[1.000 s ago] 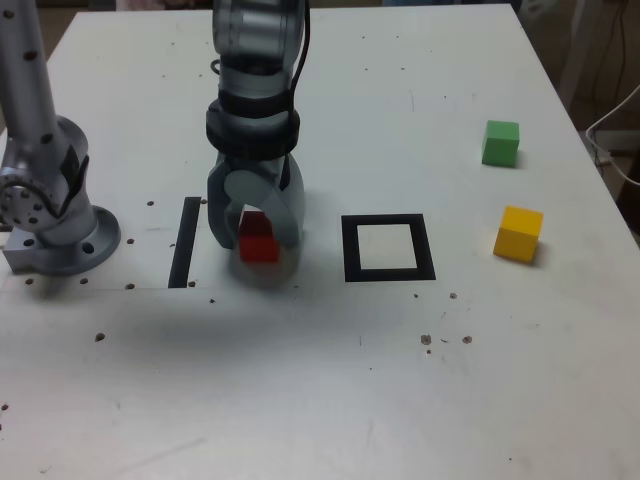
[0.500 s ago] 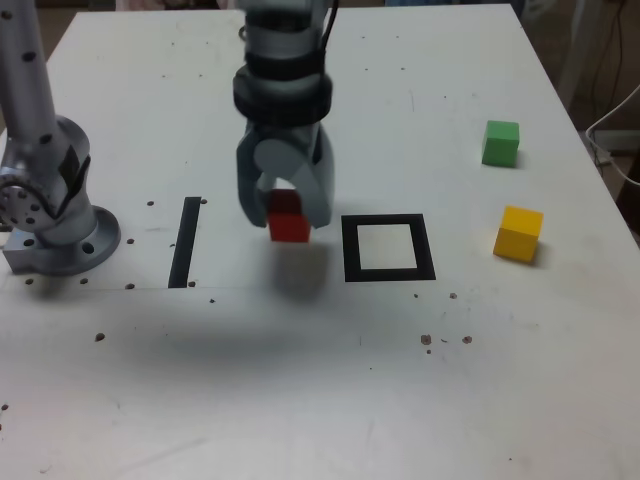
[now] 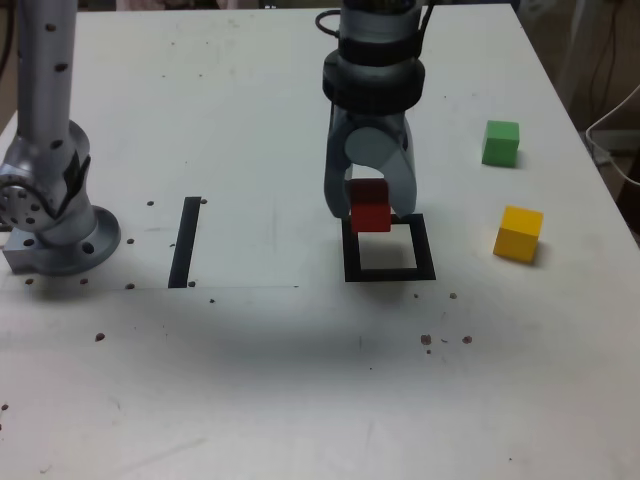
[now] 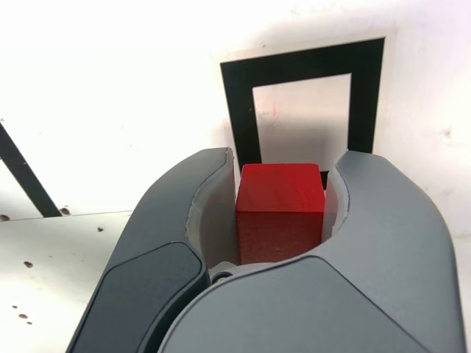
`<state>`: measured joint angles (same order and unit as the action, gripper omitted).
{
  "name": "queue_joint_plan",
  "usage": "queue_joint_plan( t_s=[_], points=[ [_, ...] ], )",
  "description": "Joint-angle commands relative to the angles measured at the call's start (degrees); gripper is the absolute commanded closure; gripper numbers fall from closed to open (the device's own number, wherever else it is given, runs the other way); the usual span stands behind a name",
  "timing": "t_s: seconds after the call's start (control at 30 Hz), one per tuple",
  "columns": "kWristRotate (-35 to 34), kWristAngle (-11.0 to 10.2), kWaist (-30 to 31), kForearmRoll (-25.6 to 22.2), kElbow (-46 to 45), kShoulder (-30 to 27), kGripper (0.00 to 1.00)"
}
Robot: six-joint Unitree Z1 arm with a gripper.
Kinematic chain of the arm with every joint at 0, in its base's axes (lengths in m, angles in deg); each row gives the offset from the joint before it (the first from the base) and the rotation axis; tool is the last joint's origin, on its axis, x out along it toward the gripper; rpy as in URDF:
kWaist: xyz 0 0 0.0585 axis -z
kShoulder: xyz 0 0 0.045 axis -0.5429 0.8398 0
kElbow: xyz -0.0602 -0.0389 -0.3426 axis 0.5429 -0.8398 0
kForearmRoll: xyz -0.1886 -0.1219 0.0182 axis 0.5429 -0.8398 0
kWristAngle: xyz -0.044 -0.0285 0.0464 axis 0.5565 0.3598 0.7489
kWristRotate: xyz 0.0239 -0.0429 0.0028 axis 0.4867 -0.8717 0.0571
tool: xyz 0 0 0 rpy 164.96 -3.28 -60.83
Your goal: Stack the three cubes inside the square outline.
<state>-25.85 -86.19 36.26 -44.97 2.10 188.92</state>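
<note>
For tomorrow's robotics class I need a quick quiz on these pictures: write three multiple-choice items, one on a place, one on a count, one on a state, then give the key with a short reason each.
1. Where is the red cube?
A. beside the black strip
B. between the pincer's fingers, at the square outline's far edge
C. next to the green cube

2. How many cubes rest on the table untouched?
A. none
B. two
C. three

3. What is the pincer doing?
A. shut on the red cube
B. open and empty
C. shut on the yellow cube

Key:
1 B, both views show it clamped between the fingers over the square outline.
2 B, the green cube and yellow cube sit apart at the exterior view's right.
3 A, the wrist view shows both fingers against it.
</note>
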Motion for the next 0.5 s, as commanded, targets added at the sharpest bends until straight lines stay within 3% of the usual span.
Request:
queue_joint_plan(
  t_s=[0.0, 0.3, 0.47],
  points=[
    [-0.53, -0.28, -0.2, -0.09, 0.33, 0.87, 0.93],
    [-1.73, -0.6, -0.3, 0.93, -0.35, 4.36, 0.91],
    [-1.73, -2.25, -0.35, 0.12, 1.52, 5.43, 0.91]
  ],
)
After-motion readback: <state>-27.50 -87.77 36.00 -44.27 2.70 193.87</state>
